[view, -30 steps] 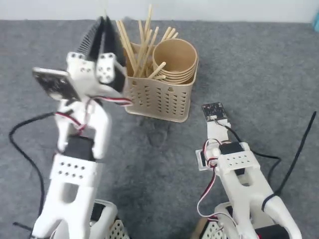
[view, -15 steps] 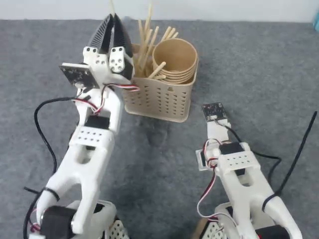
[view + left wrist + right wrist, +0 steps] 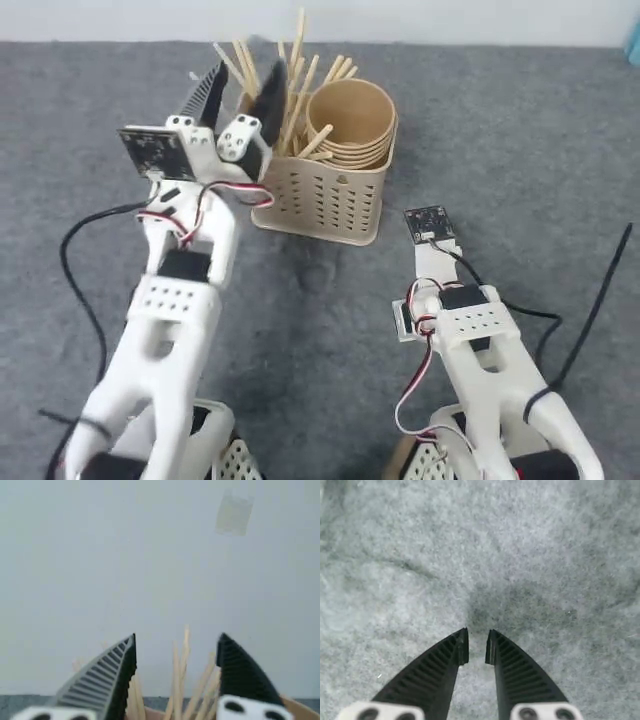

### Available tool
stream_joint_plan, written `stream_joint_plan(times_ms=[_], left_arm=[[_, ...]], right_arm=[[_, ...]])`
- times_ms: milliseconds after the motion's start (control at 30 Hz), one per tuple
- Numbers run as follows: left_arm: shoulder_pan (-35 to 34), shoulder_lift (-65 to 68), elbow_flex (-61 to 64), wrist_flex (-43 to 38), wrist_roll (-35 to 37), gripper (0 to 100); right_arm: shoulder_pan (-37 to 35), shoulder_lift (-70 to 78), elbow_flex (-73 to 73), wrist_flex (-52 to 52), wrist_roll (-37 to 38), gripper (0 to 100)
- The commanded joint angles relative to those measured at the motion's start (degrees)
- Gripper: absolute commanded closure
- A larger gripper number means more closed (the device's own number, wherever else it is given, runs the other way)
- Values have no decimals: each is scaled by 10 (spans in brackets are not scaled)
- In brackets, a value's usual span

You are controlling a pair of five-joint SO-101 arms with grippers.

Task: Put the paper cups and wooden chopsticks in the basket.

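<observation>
The beige slotted basket point(image 3: 320, 200) stands at the back of the grey mat. It holds a stack of brown paper cups point(image 3: 372, 150) and several wooden chopsticks point(image 3: 292, 75) standing on end. My left gripper point(image 3: 238, 92) is open over the basket's left end, with chopstick tops between and beside its fingers but not gripped. In the left wrist view the left gripper point(image 3: 177, 637) is spread wide, and chopsticks point(image 3: 182, 670) rise between its jaws against a pale wall. My right gripper point(image 3: 476, 647) points down at bare mat, shut to a narrow slit and holding nothing.
The right arm's wrist board point(image 3: 430, 225) sits just to the right of the basket's right corner. Black cables point(image 3: 75, 250) trail beside both arms. Grey mat point(image 3: 520, 140) lies to the right of the basket.
The left gripper moved right to the basket, dropped a little and opened; the chopsticks it held now lean in the basket. The right arm has not moved.
</observation>
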Motion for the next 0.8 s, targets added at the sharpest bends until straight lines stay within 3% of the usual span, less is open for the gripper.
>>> stream_joint_plan(times_ms=[0, 200, 300, 433, 567, 767], left_arm=[[-3, -116, -28, 160, -4, 669], [-3, -254, -52, 332, -4, 743], [-3, -331, -51, 411, -4, 839], [-3, -421, -47, 492, -5, 998], [-36, -478, -45, 579, -3, 989], [-105, -508, -5, 657, -4, 989]], right_arm=[[5, -11, -4, -5, 8, 930], [7, -17, -4, -5, 5, 935], [7, -19, -4, -5, 4, 995], [19, -50, -4, 11, -2, 991], [62, -135, 1, 33, -23, 991], [104, -357, 12, 128, 9, 991]])
